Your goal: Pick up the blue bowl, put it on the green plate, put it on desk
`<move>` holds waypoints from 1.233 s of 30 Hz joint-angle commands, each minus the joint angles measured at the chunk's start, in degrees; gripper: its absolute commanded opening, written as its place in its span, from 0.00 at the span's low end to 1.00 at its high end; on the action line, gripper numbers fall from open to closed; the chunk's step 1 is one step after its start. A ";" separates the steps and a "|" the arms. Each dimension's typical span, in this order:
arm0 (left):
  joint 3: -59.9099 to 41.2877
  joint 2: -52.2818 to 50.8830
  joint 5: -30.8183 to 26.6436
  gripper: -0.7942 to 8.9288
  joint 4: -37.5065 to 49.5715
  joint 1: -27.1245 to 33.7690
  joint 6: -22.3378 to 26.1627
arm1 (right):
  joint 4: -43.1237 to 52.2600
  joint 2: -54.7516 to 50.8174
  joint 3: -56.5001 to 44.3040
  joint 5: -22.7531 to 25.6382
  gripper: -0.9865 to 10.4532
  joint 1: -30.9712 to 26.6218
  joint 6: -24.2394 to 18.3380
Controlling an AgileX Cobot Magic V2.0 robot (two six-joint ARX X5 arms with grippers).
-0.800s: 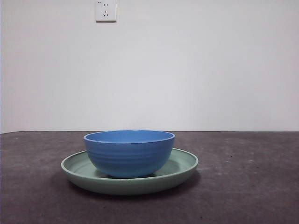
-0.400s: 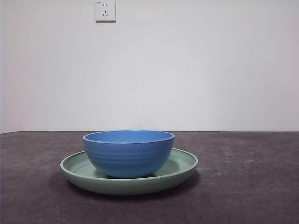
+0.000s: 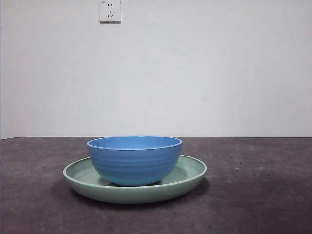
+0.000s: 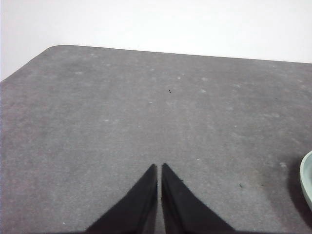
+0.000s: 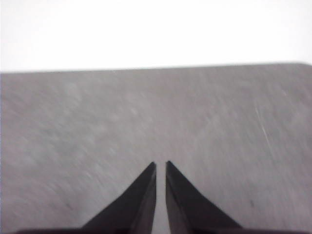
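Blue bowl [image 3: 134, 160] sat upright in the green plate [image 3: 191, 171] on the desk [image 3: 263, 195]; wall socket [image 3: 110, 10] above had no readable markings. Left gripper [image 4: 159, 166] and right gripper [image 5: 160, 164] were both clenched, empty, over bare desk; the left wrist view caught only a cut-off sliver of plate rim.

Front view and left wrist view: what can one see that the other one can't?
Only the front view shows the blue bowl sitting in the green plate, plus a wall socket. Only the left wrist view shows the left gripper, jaws together, over bare desk. Both show the desk and the plate, though the wrist view catches just a sliver of its rim.
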 commanded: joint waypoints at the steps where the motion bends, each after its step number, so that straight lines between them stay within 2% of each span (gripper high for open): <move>1: -1.18 -0.07 -0.20 0.10 -0.42 0.11 -0.15 | 2.38 -2.23 -5.53 0.50 0.11 -1.66 -0.90; 11: -1.18 -0.07 -0.20 0.10 -0.44 0.11 -0.15 | 13.05 -2.29 -14.78 1.11 0.11 -1.84 -0.83; 17: -1.18 -0.07 -0.17 0.10 -0.44 0.11 -0.15 | 12.61 -2.29 -14.78 2.45 0.11 0.09 -3.06; 37: -1.18 -0.07 -0.20 0.10 -0.42 0.11 -0.15 | 13.46 -2.29 -14.71 2.62 0.11 1.75 -3.43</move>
